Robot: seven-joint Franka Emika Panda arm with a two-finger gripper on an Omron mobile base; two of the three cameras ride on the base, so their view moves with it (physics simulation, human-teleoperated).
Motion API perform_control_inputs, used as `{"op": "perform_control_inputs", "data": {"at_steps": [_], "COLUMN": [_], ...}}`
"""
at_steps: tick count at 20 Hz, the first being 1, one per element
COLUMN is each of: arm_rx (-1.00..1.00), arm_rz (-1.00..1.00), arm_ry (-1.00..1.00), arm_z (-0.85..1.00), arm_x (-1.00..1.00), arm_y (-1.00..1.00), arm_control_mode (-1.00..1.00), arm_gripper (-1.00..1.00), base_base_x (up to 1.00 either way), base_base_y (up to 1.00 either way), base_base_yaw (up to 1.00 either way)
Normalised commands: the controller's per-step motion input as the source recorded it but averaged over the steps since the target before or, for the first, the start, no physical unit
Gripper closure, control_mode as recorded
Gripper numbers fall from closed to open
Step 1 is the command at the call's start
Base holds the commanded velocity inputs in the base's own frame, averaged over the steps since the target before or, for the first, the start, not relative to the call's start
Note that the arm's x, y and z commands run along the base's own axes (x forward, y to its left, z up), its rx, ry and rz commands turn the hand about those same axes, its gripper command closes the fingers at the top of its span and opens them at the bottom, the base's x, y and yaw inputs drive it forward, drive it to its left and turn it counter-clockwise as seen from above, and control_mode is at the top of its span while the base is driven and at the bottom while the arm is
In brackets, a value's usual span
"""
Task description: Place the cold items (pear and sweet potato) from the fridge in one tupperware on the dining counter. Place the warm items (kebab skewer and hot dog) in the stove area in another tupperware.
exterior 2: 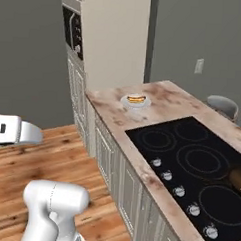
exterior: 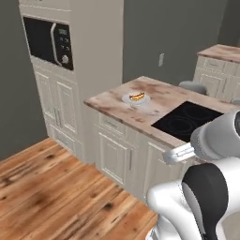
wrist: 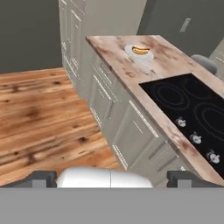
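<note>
My gripper (wrist: 111, 178) stood with its jaws spread to their widest and nothing between them, held out over the wooden floor (wrist: 39, 118) in front of the cabinet fronts below the stove counter (wrist: 131, 65). The hot dog (wrist: 140, 50) lay on a small white plate (wrist: 131, 53) at the far end of that counter, beyond the black cooktop (wrist: 192, 105) and well apart from my hand. In the right base view the same hot dog (exterior 2: 136, 99) sat on its plate (exterior 2: 127, 102) between the cooktop (exterior 2: 190, 161) and the tall oven cabinet (exterior 2: 109, 37). At the cooktop's near right edge a brown shape showed, too cut off to identify. No tupperware, kebab skewer, pear or sweet potato could be made out around the counter. I judged the task to be at an early stage: the hot dog was untouched on its plate, nothing had been lifted, and all four items remained to be fetched and boxed.
</note>
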Motion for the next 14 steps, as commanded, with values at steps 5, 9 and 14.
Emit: {"op": "perform_control_inputs", "data": {"at_steps": [5,9,14], "arm_rx": [0.00,0.00,0.00], "arm_rz": [0.00,0.00,0.00], "arm_ry": [0.00,0.00,0.00], "arm_z": [0.00,0.00,0.00], "arm_x": [0.00,0.00,0.00], "arm_y": [0.00,0.00,0.00], "arm_control_mode": [1.00,1.00,1.00], "arm_gripper": [-1.00,-1.00,-1.00], "base_base_x": [0.54,0.44,0.41], "base_base_y": [0.71,0.77,0.68], "base_base_yaw": [-0.60,-0.65,-0.59]}}
